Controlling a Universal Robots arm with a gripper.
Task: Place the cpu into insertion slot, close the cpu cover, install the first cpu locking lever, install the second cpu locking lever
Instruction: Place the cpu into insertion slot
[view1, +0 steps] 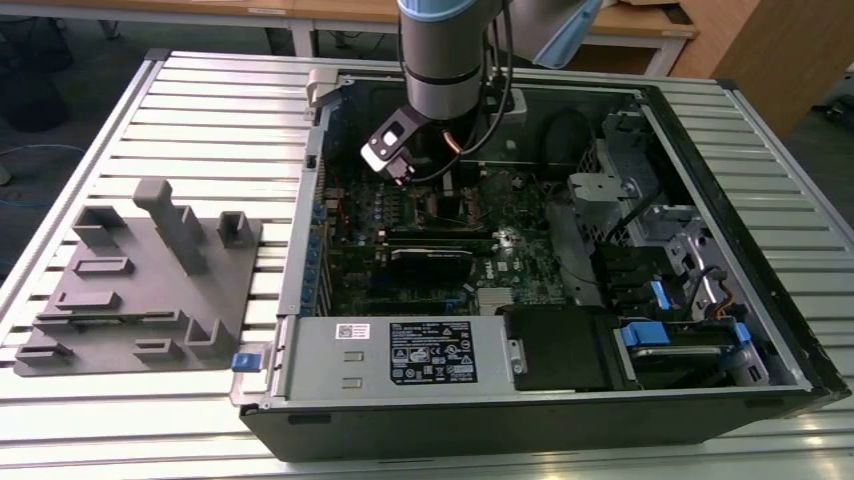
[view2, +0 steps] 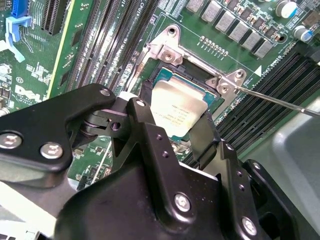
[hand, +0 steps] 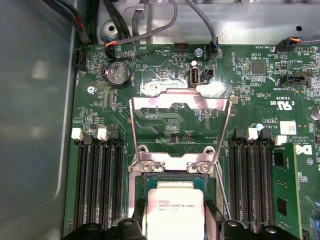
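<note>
The claw (view2: 174, 120) grips the cpu (view2: 177, 107) by two opposite edges, at the insertion slot (hand: 172, 179). The cpu cover (hand: 177, 100) is folded open

A robot lab: an opened computer case (view1: 534, 428) lies on a slatted metal tabletop (view1: 200, 120), wooden desks (view1: 647, 28) behind.

In the second wrist view the black body of the gripper (view2: 172, 124) covers the near part of the cpu (view2: 177, 107) and of the insertion slot (view2: 167, 75). In the first wrist view the frame edge cuts off the cpu. In the exterior view, upper middle, the arm (view1: 447, 50) hides part of the insertion slot, and the cpu is too small to tell.
</note>
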